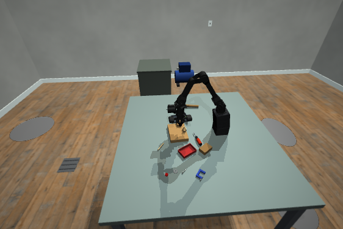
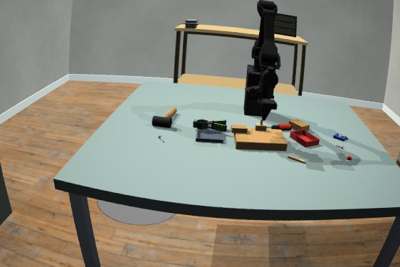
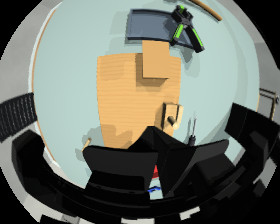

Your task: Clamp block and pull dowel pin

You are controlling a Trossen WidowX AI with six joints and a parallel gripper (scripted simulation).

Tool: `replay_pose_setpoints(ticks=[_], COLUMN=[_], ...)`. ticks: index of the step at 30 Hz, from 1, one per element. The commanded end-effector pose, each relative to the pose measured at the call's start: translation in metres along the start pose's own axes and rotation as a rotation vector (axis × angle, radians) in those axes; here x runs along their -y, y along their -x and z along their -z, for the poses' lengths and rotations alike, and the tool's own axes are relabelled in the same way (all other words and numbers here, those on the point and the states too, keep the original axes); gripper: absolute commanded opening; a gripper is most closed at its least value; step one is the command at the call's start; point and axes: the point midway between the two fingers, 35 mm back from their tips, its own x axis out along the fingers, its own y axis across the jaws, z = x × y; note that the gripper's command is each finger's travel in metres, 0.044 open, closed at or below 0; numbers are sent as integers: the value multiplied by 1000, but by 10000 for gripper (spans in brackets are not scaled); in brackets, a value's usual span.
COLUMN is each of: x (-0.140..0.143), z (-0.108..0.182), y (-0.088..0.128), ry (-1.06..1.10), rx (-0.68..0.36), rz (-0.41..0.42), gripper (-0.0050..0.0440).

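Clock directions are referring to the exterior view, with 12 o'clock pointing to the far side. The gripper [image 1: 180, 124] [image 2: 264, 118] [image 3: 150, 129] is pointing downward with its fingers fully closed and is holding nothing. Its tips are hovering just above the dowel pin [image 2: 261, 122] [image 3: 172, 121], but whether they are touching it cannot be told.

The pin is standing in the small wooden block [image 1: 184, 130] [image 2: 260, 127] [image 3: 166, 112], which is resting toward 12 o'clock on the board [image 1: 178, 137] [image 2: 260, 142] [image 3: 116, 100]. A larger wooden piece [image 2: 239, 129] [image 3: 155, 60] is occupying the board's 10 o'clock corner; a gap is separating it from the small block.

The spring clamp [image 2: 219, 125] [image 3: 178, 34] is lying apart from the small block, over the dark tray [image 2: 210, 137] [image 3: 146, 25], at about 10 o'clock from the board. The mallet [image 2: 161, 122] is lying farther out in that direction. The screwdriver [image 1: 198, 140] [image 2: 284, 127] is lying near 2 o'clock, the red tray [image 1: 187, 151] [image 2: 304, 138] is sitting at 3 o'clock, and a loose wooden rod [image 1: 160, 146] [image 2: 297, 159] [image 3: 87, 144] is lying at 4 o'clock on the bench [image 1: 244, 185] [image 2: 160, 176] [image 3: 56, 65].
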Motion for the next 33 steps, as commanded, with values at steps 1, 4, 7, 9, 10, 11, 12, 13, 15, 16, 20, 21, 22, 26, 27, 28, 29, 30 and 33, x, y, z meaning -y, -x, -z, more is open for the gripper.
replay_pose_setpoints(ticks=[1, 4, 7, 9, 10, 11, 12, 13, 15, 16, 20, 21, 22, 26, 27, 28, 29, 30, 33], x=[2, 2, 1, 2, 2, 2, 2, 2, 2, 2, 2, 2, 2, 3, 3, 3, 3, 3, 3], z=[-1, -1, -1, -1, -1, -1, -1, -1, -1, -1, -1, -1, -1, -1, -1, -1, -1, -1, -1], y=[-8, -13, -18, -21, -23, -25, -26, -28, -30, -30, -36, -38, -39, -46, -47, -49, -50, -50, -50], ry=[-2, -2, -2, -2, -2, -2, -2, -2, -2, -2, -2, -2, -2, -2, -2, -2, -2, -2, -2], rx=[3, 3, 3, 3, 3, 3, 3, 3, 3, 3, 3, 3, 3, 3, 3, 3, 3, 3, 3], rz=[10, 10, 10, 10, 10, 10, 10, 10, 10, 10, 10, 10, 10, 10, 10, 10, 10, 10, 10], gripper=[0, 0, 0, 0, 0, 0, 0, 0, 0, 0, 0, 0, 0, 0, 0, 0, 0, 0, 0])
